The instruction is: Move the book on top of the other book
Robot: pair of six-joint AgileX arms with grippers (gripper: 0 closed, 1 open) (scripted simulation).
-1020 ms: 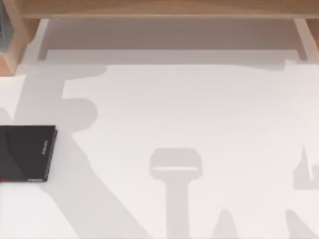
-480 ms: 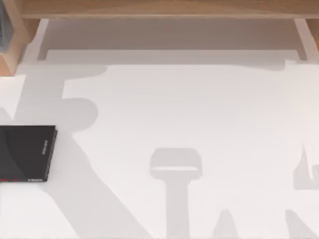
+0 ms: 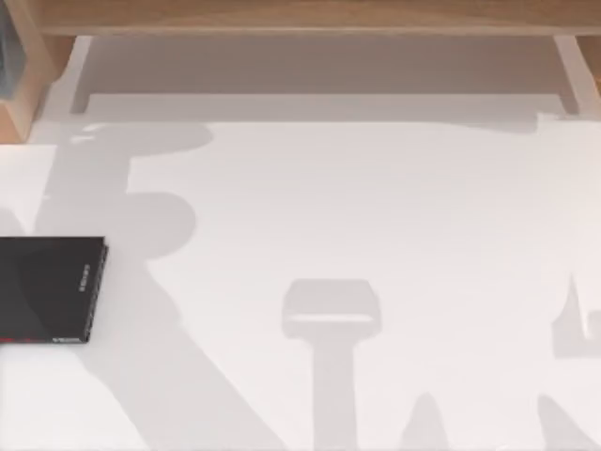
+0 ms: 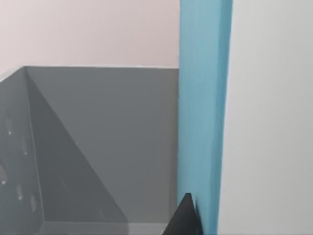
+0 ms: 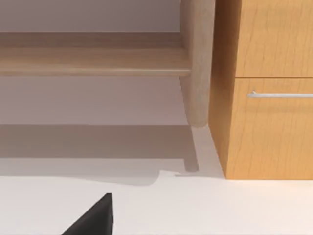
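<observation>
Progress is judged early: nothing is stacked yet. Other book (image 3: 47, 289), thin and black with white spine lettering, is seen in the top view flat on the white bench (image 3: 376, 207) at its left edge, cut off by the frame, with nothing on top of it. A red trace is seen at its near edge.

The book (image 4: 203, 112) is seen in the left wrist view as a tall teal-blue band, standing upright, very close to the camera, beside a grey box-like interior (image 4: 98, 147) and a plain white surface. A dark tip of the left gripper (image 4: 186, 218) is seen touching or just beside the teal cover at its lower end. Whether the jaws are apart or clamped on the book cannot be told. By judgement, the grasp is being set up or just made; lift, carry to the bench's left edge and placement on the black book are all left.

Right gripper (image 5: 93, 218) is shown as a dark tip over the bench in the right wrist view, facing a wooden shelf (image 5: 93, 63) and a drawer cabinet (image 5: 269, 98); it looks parked. Its jaw state cannot be told either.

Hidden or unclear: the teal book's white page edges and red stripe are not made out, and its place on the bench cannot be fixed from the top view. Arm shadows alone are cast across the bench there.
</observation>
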